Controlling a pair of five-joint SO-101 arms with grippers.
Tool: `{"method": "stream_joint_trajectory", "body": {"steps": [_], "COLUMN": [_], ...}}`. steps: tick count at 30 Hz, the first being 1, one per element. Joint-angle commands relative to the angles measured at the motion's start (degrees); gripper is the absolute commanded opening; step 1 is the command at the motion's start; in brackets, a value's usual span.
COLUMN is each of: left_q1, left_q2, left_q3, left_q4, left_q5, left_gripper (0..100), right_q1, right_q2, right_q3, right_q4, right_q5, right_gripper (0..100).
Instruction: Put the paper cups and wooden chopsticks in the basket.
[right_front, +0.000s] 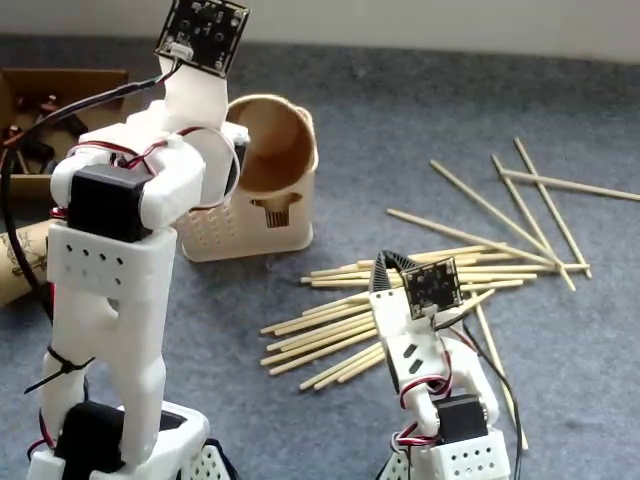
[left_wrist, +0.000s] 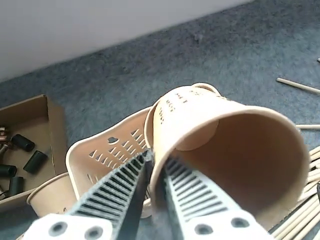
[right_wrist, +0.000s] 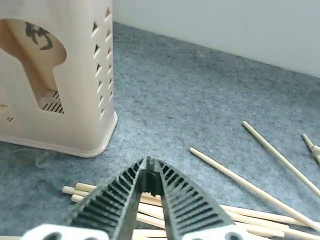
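Holds a paper cup (left_wrist: 225, 145) by the rim in the left pincer (left_wrist: 155, 167), clamped with one finger inside the wall and one outside. Carries it tilted on its side over the rim of the basket (right_front: 250, 225), which stands on the grey bench (right_front: 400, 120). Shows the right pincer (right_wrist: 148, 176) drawn together, low over the heap of wooden chopsticks (right_front: 340, 330) near the basket; perhaps touches the top stick, hard to tell. Has more sticks scattered beyond the heap, well apart from the basket. Has a second paper cup (left_wrist: 50, 196) lying beside the basket, near a cardboard box (left_wrist: 45, 115).
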Motion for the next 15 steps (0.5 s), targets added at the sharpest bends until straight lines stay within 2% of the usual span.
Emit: {"method": "stream_joint_trajectory", "body": {"steps": [1,9,15], "left_q1": [-0.7,-0.8,-1.0], "left_q2": [-0.1,0.0,-0.3], "left_q3": [-2.3,-2.7,-2.9], "left_q4": [1.6,1.7,1.8], "left_q5": [0.3,0.2,0.2], "left_gripper": [15,22,23], "right_q1": [0.4,0.4,0.4], "right_q2": [-0.2,-0.2,-0.2], "right_q3": [8.4,8.4,8.4], "right_q4": [0.2,0.3,0.3], "right_q5": [-0.3,-0.3,-0.3], "right_gripper": [1.0,1.0,1.0]}}
